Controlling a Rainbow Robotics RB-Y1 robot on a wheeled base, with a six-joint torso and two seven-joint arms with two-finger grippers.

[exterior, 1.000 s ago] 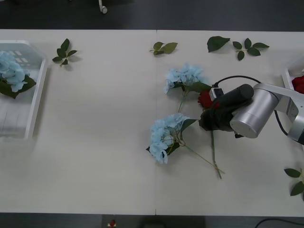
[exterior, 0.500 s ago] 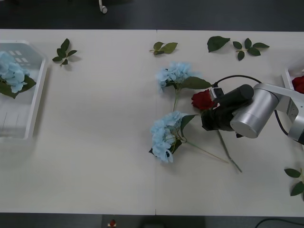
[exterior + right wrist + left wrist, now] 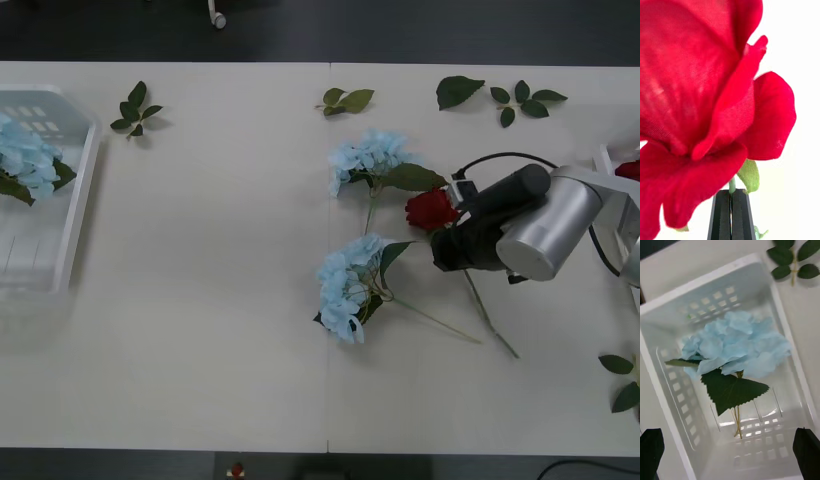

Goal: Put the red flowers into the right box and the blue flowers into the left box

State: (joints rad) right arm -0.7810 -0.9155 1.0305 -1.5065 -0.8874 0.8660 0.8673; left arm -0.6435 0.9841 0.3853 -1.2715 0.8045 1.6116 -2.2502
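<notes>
One red rose (image 3: 432, 209) is pinched at the stem by the right gripper (image 3: 731, 210), stem trailing toward the robot; the right box (image 3: 606, 160) lies just rightward; left gripper (image 3: 730, 450) gapes over the left box (image 3: 670, 307)

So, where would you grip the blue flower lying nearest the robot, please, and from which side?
Probably the bare thin stem trailing from the blue flower toward the robot's right, taken from above. The fluffy head is wide and soft; that stretch lies flat on the table, clear of leaves.
</notes>
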